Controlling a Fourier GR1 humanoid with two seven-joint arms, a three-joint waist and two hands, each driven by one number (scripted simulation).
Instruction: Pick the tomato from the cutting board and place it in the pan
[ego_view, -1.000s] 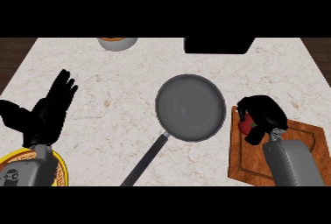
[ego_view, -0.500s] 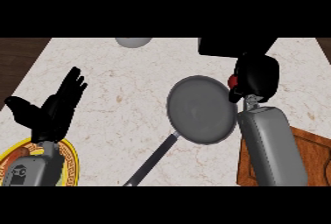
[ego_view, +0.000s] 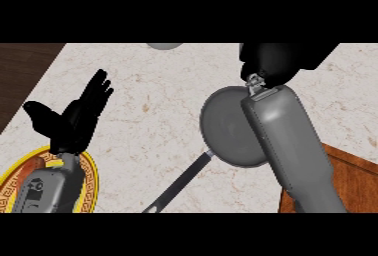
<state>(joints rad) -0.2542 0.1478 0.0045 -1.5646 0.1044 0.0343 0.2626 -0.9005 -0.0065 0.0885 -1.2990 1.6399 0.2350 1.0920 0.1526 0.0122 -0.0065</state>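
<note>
Tomato hidden; right hand (ego_view: 269, 62) above pan (ego_view: 229, 127), grip unclear; left hand (ego_view: 74, 117) open.

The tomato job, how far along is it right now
Done: the cutting board shows no tomato on its visible part. In hand: the right hand hangs curled at the far rim of the pan; no tomato shows, so it may be hidden in the fingers. Left: nothing lies in the pan yet. The left hand rests open at the left.

Kitchen: marble counter (ego_view: 155, 125), frying pan (ego_view: 225, 130), wooden cutting board (ego_view: 354, 175), plate (ego_view: 11, 177).
</note>
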